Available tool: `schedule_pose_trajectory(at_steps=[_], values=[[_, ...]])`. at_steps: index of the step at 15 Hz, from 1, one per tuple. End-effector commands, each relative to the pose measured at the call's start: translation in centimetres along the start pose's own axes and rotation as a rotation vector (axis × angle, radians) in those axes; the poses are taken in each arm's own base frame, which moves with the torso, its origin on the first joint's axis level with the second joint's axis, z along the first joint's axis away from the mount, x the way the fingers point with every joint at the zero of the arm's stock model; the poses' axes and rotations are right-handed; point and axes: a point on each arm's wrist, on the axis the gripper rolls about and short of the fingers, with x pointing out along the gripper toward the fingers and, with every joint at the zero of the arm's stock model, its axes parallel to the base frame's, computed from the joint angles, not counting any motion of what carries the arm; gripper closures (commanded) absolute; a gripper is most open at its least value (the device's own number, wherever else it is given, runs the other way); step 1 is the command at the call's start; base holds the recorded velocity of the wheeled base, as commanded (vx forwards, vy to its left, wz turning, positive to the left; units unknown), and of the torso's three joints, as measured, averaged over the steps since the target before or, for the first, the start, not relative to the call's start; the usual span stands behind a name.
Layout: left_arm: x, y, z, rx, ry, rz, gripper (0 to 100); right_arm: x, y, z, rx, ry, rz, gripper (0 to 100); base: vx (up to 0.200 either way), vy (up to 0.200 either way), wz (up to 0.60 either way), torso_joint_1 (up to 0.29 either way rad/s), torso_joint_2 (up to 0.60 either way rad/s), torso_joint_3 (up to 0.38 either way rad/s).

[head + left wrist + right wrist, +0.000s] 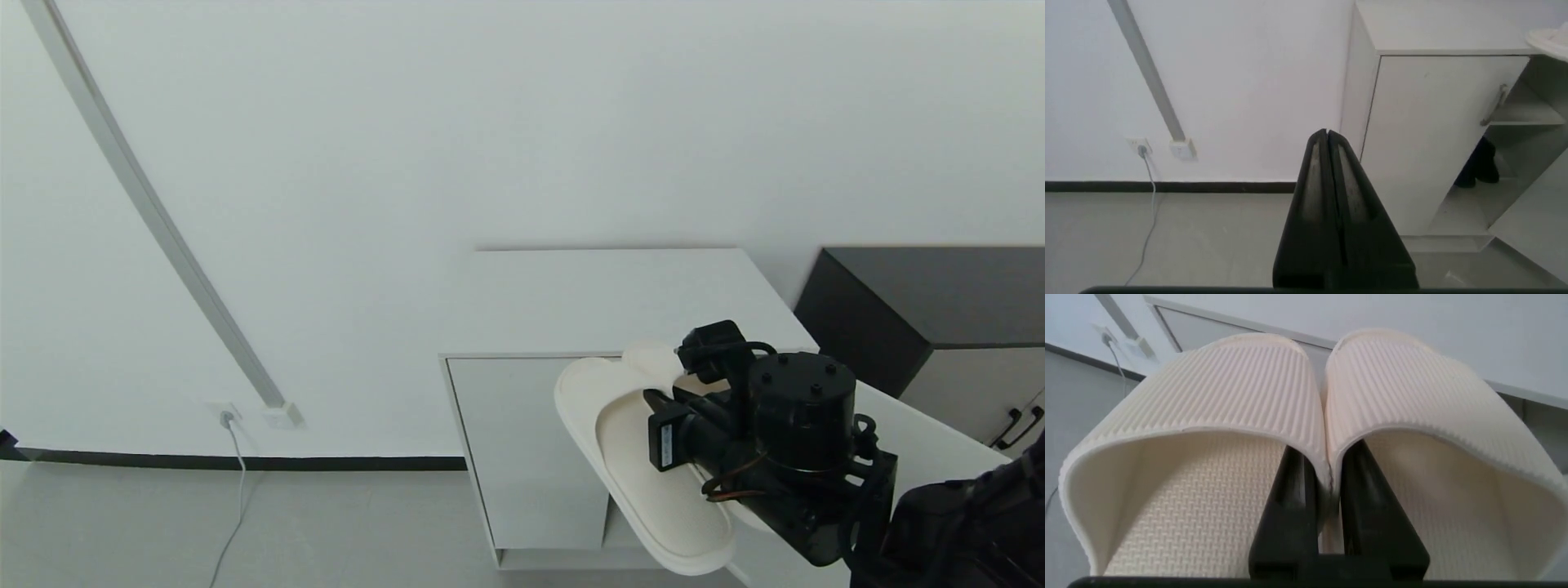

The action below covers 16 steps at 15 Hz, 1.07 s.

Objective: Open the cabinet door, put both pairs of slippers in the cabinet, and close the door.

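My right gripper (1324, 469) is shut on a pair of cream slippers (1249, 400). One finger sits inside each slipper, pinching their inner walls together. In the head view the cream slippers (629, 465) hang in the air in front of the white cabinet (604, 302), at its right side, with my right gripper (694, 408) partly covering them. From the left wrist view the white cabinet (1429, 139) stands open on its right half, with shelves and a dark pair of slippers (1482, 163) inside. My left gripper (1327, 137) is shut on nothing, well left of the cabinet.
A dark cabinet (931, 310) stands to the right of the white one. A wall socket with a cable (229, 416) and a slanted wall rail (155, 212) are on the left. Bare floor (245, 523) lies left of the cabinet.
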Motion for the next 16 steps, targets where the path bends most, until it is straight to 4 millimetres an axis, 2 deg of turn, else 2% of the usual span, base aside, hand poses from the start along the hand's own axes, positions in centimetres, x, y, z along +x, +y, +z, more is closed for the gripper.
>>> schedule_pose_trajectory(at_steps=[1, 9, 16], values=[[0.01, 0.0, -0.02, 0.0, 0.003, 0.001, 100, -0.09, 0.06, -0.08, -0.002, 0.003, 0.003, 100, 0.0, -0.2, 0.0, 0.002, 0.0, -0.002], [0.01, 0.0, 0.0, 0.0, 0.001, 0.001, 100, -0.16, 0.28, -0.16, -0.004, 0.004, 0.009, 100, 0.0, -0.2, 0.0, 0.002, 0.0, 0.001], [0.01, 0.0, 0.0, 0.0, 0.001, 0.002, 100, -0.91, 0.23, -0.1, 0.002, -0.012, 0.021, 100, 0.0, 0.0, 0.0, 0.0, 0.0, 0.0]])
